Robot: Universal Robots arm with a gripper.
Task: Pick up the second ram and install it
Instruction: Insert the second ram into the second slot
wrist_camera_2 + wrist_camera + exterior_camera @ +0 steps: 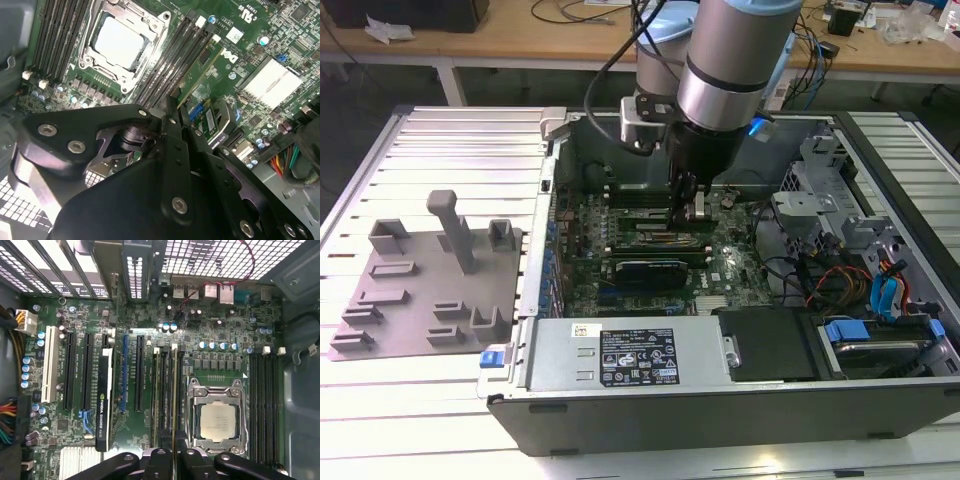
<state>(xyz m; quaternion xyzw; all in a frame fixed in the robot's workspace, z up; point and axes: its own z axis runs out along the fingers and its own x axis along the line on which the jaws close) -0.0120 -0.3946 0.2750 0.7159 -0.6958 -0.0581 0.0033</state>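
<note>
Gripper: the gripper (pixel 688 207) is lowered into the open computer case (pixel 720 400), over the motherboard (pixel 100 315).
Fingers: the fingers (pixel 159 465) are closed narrowly on the second ram (pixel 173 405), held edge-on between them.
Second ram: it stands in line with the memory slots (pixel 162 390) just beside the CPU socket (pixel 216 420); whether it is seated I cannot tell.
Writing: the white label (pixel 638 362) on the power supply carries print.
Counter: a grey fixture plate (pixel 420 280) lies on the counter (pixel 410 390) beside the case.

Computer case (pixel 620 375): on the desk (pixel 450 400), centre of the exterior view.
Fixture plate (pixel 420 290): on the desk, at 9 o'clock from the case.
Motherboard (pixel 650 260): inside the case.
Hand (pixel 687 222): over the motherboard.
CPU socket (pixel 217 420): memory slots (pixel 167 390) at its 9 o'clock in the first wrist view.
</note>
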